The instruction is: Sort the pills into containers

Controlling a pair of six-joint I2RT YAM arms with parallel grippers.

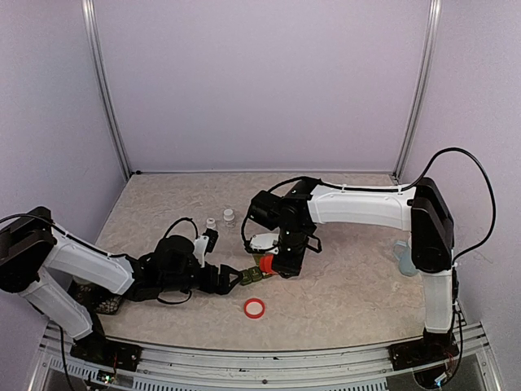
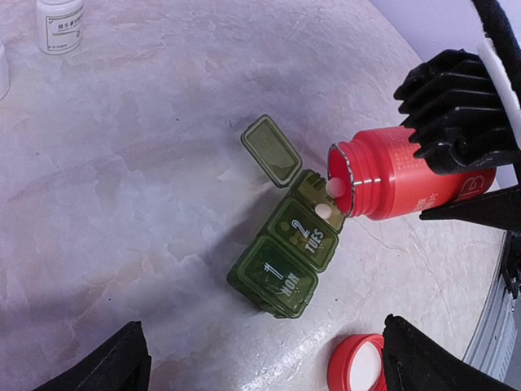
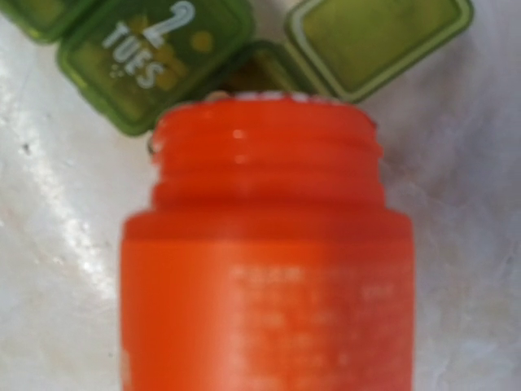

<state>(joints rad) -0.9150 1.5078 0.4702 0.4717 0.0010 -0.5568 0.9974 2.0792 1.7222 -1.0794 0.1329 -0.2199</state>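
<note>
The dark green container strip (image 2: 289, 261) lies on the table, its "1 MON" and "2 TUES" lids shut and the third lid (image 2: 272, 151) open. My right gripper (image 1: 278, 261) is shut on an uncapped red pill bottle (image 2: 399, 175), tilted with its mouth over the open compartment. One white pill (image 2: 334, 187) sits at the mouth and another (image 2: 323, 210) lies in the compartment. In the right wrist view the bottle (image 3: 269, 261) fills the frame below the strip (image 3: 155, 49). My left gripper (image 2: 264, 354) is open, just short of the strip's near end, touching nothing.
The bottle's red cap (image 2: 358, 364) lies upside down by the left gripper's right finger, also in the top view (image 1: 254, 308). Two small white bottles (image 1: 229, 216) stand farther back. A pale blue mug (image 1: 404, 259) stands by the right arm's base.
</note>
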